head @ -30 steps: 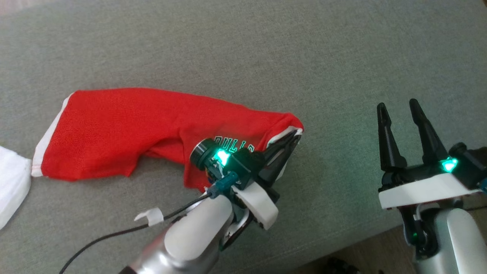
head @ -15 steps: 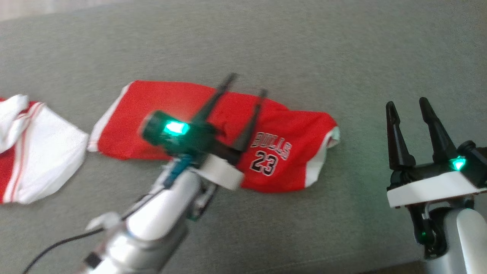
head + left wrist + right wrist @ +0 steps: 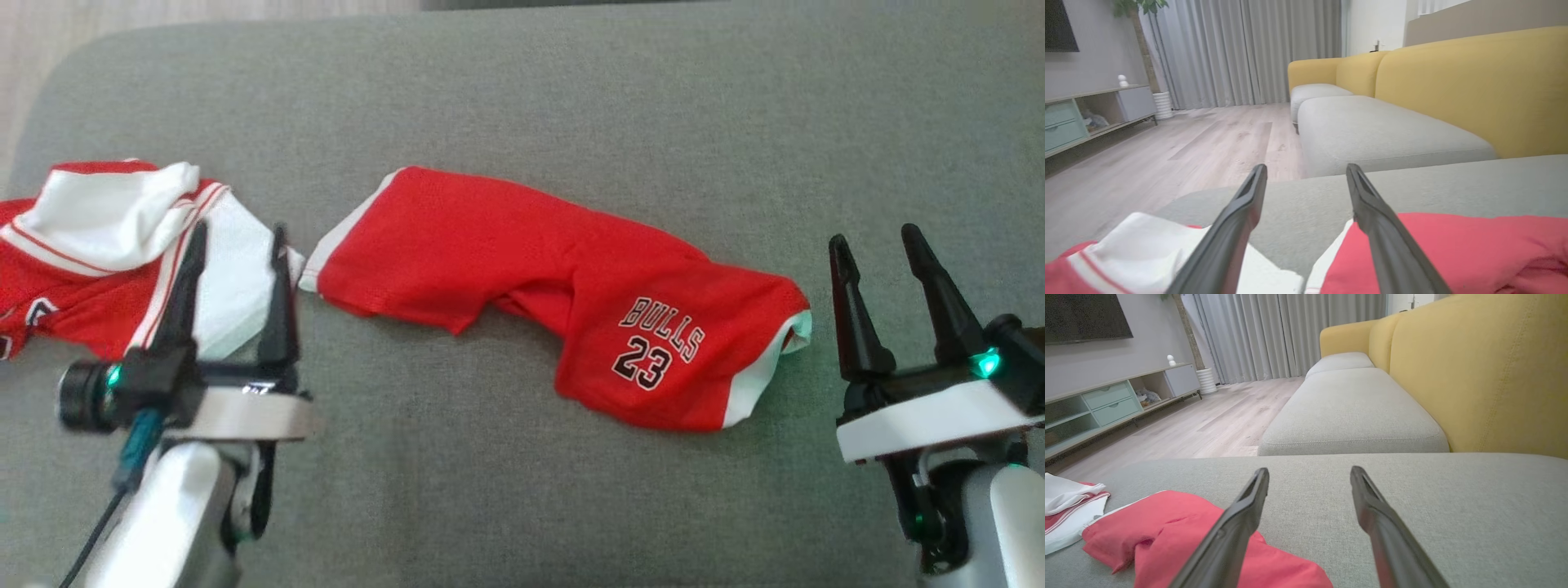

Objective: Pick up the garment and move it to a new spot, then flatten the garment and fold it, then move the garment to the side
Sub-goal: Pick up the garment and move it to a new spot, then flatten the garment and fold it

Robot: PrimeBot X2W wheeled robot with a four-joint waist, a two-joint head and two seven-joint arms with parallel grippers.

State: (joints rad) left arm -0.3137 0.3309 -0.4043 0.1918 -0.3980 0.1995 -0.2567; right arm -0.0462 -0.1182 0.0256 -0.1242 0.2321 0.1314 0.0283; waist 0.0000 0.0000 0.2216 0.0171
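My left gripper and right gripper gape wide, empty. The left sits at nine o'clock of the red garment, so I may snag the white cloth instead.

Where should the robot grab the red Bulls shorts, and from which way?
Probably at the white-trimmed leg hem of the red shorts, coming in from the robot's right with the open right gripper. That hem faces the gripper and looks bunched up off the grey cushion, giving an edge to pinch. The middle lies flatter.
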